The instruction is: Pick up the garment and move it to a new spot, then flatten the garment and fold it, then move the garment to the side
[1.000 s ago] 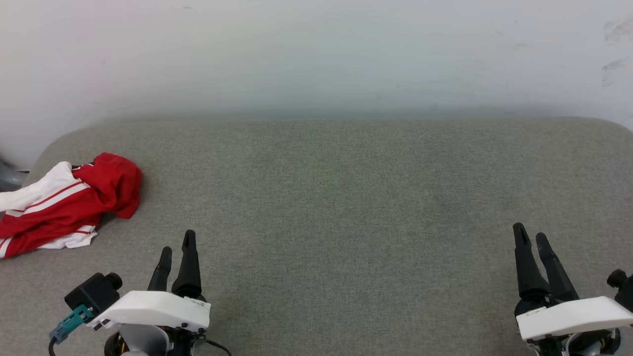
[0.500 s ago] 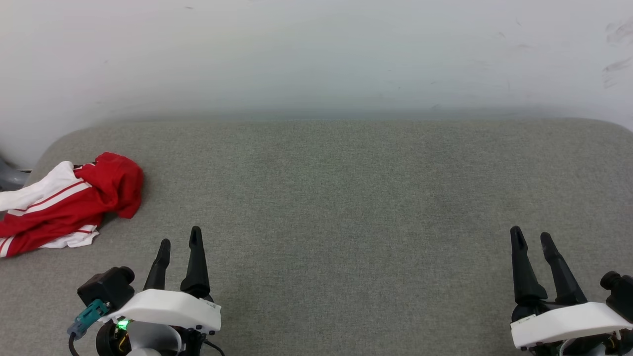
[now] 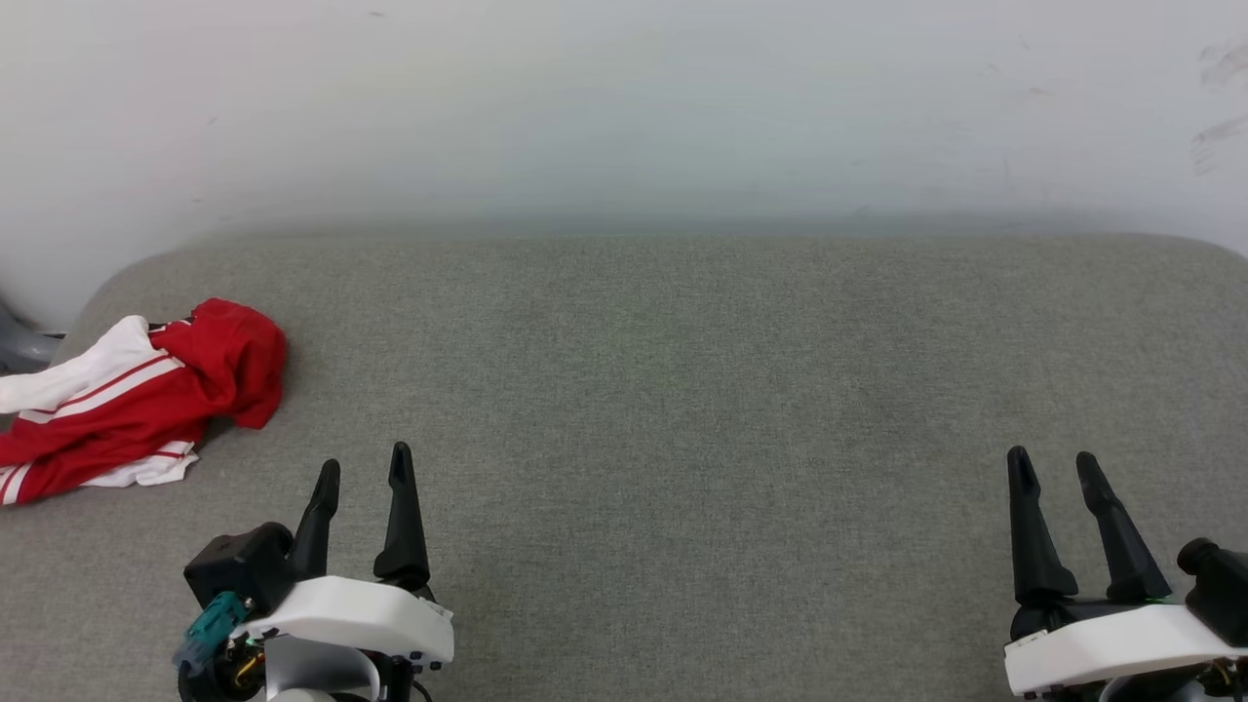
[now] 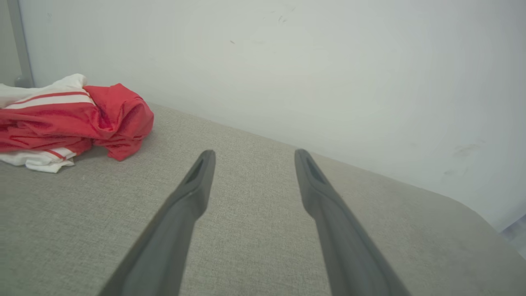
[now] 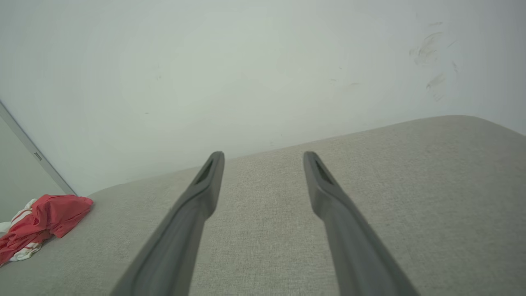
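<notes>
Down at the near edge of the head view, both arms are raised well above the grey padded surface [image 3: 663, 390]. Lower left, the left gripper [image 3: 364, 458] points up the frame, its two dark fingers parted moderately wide with nothing between them, white wrist housing [image 3: 361, 616] behind and a black camera block [image 3: 239, 570] with a teal plug [image 3: 210, 631] on its outer side. Lower right, the right gripper [image 3: 1051, 456] mirrors it: fingers spread about as far, empty too. Left wrist view confirms it, the left gripper [image 4: 253, 153] showing a clear gap with bare fabric beyond. Same story from the right wrist, the right gripper [image 5: 263, 154] spread over bare padding.

Further out now, and to the left: the garment [image 3: 146, 390] lies in a crumpled heap near the surface's left edge, well apart from the left gripper and far across from the right one. Red body bunched into a hump at its right end, white sleeve with red stripes draped over the left part, cut off by the frame. From the left wrist the garment [image 4: 82, 119] sits up and left of the fingers, resting on the padding near the wall; from the right wrist, the garment [image 5: 41, 222] is a small red bundle at far left.

Behind it all, a pale wall [image 3: 624, 107] runs along the surface's back edge, with dark scuff marks [image 3: 1214, 68] at its upper right.
</notes>
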{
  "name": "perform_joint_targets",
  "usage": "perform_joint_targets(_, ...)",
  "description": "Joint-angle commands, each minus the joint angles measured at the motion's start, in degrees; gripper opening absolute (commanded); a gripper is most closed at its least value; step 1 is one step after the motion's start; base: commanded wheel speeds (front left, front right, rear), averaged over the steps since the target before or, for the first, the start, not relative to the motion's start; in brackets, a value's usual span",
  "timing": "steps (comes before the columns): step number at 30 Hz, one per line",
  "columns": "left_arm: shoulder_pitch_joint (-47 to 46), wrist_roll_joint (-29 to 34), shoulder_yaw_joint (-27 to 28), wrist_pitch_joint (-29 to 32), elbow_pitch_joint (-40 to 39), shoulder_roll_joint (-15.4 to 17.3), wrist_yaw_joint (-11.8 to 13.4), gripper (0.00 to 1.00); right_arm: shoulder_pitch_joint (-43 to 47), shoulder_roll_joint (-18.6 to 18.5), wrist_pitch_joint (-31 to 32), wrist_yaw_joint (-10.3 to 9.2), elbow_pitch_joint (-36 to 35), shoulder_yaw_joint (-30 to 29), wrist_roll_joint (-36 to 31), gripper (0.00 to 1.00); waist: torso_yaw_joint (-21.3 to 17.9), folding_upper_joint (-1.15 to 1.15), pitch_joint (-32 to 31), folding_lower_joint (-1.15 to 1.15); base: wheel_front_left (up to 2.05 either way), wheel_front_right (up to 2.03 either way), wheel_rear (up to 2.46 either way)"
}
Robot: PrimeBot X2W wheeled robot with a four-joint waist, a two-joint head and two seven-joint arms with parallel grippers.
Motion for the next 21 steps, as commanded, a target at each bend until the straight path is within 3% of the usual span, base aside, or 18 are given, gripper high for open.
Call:
perform_joint_targets(1, 0.1, 1.8, -0.3, -0.6, -0.8, 0.5, 0.4, 1.0, 0.1, -0.1, -0.7, 0.0, -1.0, -0.2, -1.8, 1.0, 0.0, 0.0, 0.0, 0.0, 0.0, 0.0, 0.0)
perform_joint_targets(21, 1.3, 10.8, -1.2, -3.1, -2.0, 0.2, 0.0, 1.0, 1.5, -0.1, -3.1, 0.0, -2.8, -0.4, -8.7, 1.0, 0.6, 0.0, -0.1, 0.0, 0.0, 0.0, 0.0)
